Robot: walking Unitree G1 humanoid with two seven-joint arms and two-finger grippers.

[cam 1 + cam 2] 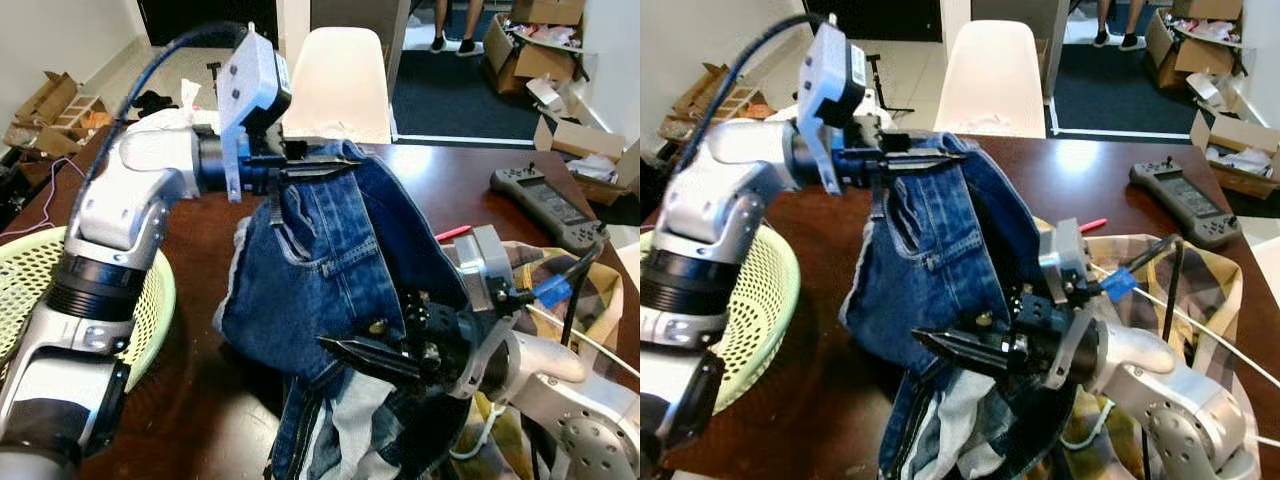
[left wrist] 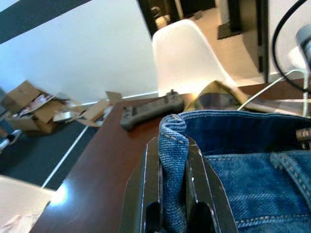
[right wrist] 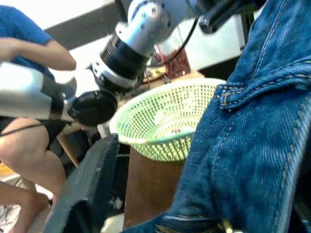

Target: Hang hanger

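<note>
White chair point(image 1: 340, 85) behind brown table point(image 1: 470, 190)

Eye views: from the head, looking forward and down at the jeans point(image 1: 330, 270) on the table point(image 1: 460, 180), chair point(image 1: 340, 85) beyond | Left wrist: very close along its fingers point(image 2: 197, 194) at the waistband, facing chair | Right wrist: close beside jeans, facing basket point(image 3: 165, 126) | All share jeans

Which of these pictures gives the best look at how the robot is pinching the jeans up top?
The left wrist view: the left gripper has both black fingers clamped on a fold of the jeans waistband, close up. The eye views show that grip from the side. The right wrist view shows denim and a green basket.
</note>
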